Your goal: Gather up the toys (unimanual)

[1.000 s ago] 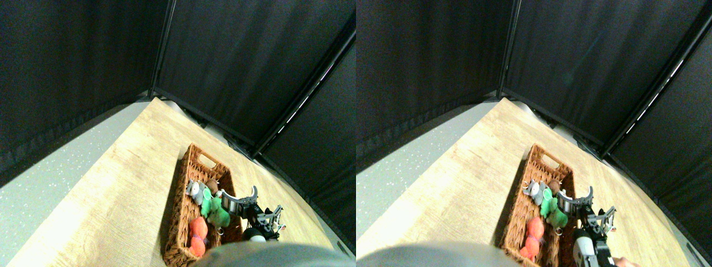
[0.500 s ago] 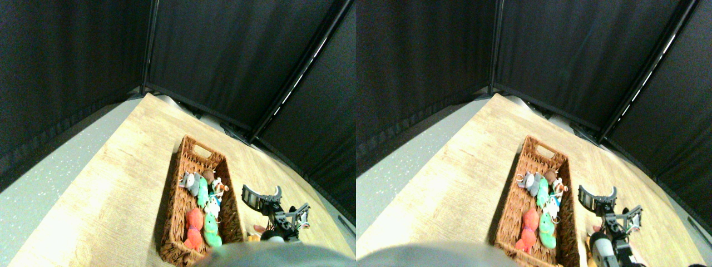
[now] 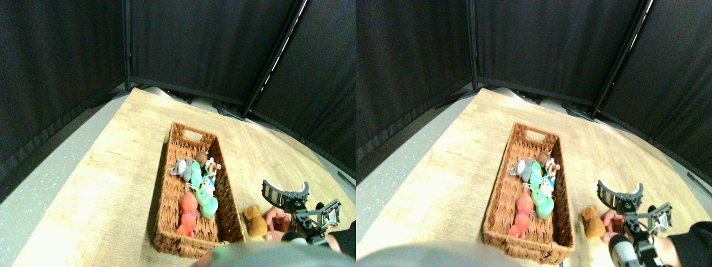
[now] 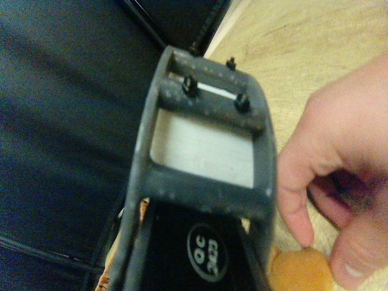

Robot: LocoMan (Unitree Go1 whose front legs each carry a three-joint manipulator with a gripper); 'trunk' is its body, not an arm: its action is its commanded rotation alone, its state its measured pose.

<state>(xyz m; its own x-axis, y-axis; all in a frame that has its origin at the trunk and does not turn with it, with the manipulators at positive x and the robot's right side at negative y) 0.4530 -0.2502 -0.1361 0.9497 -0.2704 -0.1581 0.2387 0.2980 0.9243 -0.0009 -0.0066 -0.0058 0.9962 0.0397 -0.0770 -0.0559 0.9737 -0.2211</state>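
Toys in wicker basket; tan toy beside it, hand touching.

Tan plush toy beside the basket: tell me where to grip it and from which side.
Grip the tan toy across its rounded body, coming from above on the side away from the basket. A person's hand is still touching it, so probably wait until it withdraws.
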